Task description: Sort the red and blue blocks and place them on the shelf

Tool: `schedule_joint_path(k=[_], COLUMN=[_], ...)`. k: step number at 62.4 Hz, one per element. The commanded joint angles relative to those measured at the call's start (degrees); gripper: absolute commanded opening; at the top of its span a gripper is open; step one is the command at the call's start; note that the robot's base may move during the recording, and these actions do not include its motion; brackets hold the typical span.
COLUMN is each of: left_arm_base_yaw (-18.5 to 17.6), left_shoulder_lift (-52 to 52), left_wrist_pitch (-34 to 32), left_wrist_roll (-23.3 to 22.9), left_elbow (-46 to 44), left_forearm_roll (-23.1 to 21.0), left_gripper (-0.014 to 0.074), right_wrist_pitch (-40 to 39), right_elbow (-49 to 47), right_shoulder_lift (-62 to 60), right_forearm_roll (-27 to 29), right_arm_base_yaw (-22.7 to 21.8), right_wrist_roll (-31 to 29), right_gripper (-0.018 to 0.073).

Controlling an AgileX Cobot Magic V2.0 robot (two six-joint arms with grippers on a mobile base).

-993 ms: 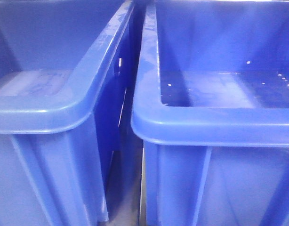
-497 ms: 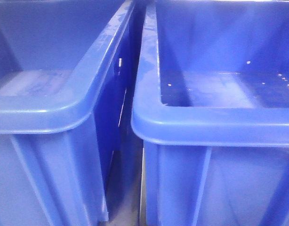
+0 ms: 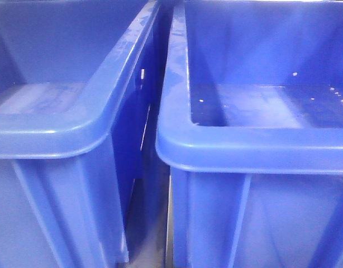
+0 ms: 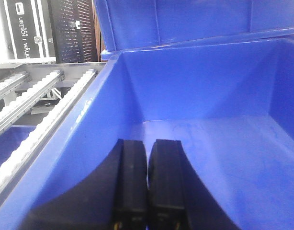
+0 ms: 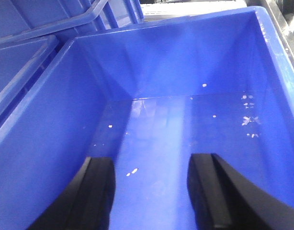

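No red or blue block shows in any view; both are out of view. In the left wrist view my left gripper (image 4: 148, 143) hangs inside the left blue bin (image 4: 199, 91), its two black fingers pressed together with nothing between them. In the right wrist view my right gripper (image 5: 152, 165) is open above the floor of the right blue bin (image 5: 175, 62); its fingers stand wide apart and hold nothing. Neither gripper appears in the front view.
Two large blue bins, the left (image 3: 60, 128) and the right (image 3: 244, 148), stand side by side with a narrow gap (image 3: 152, 184) between them. White specks (image 5: 247, 120) dot the right bin's floor. A roller conveyor (image 4: 37, 100) runs left of the left bin. Another blue bin (image 4: 185, 21) is stacked behind.
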Motion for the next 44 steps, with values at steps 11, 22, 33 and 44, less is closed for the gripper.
schedule_joint_path(k=[11,22,33,44], left_arm_base_yaw=[0.1,0.1,0.1,0.1], left_shoulder_lift=[-1.0,-1.0,-1.0,-1.0], left_wrist_pitch=[-2.8,-2.8,-2.8,-2.8], left_wrist_roll=[-0.1,-0.1,-0.1,-0.1], left_elbow=[2.1,2.1,2.1,2.1], left_forearm_roll=[-0.2,-0.2,-0.2,-0.2], left_gripper=[0.0084,0.0084,0.0084,0.0084], right_wrist_pitch=[-4.6,-4.8,-4.0,-5.4], right_elbow=[-2.2,-1.7,0.4,4.9], right_shoulder_lift=[0.6,-1.3,-5.6,-11.0], right_forearm_roll=[0.6,-1.8,-11.6,-17.1], right_arm_base_yaw=[-0.1,-2.0,-2.1,-2.1], right_wrist_roll=[-0.4,-1.7,-4.0,-4.0], right_gripper=[0.0458,0.0458,0.0458,0.0458])
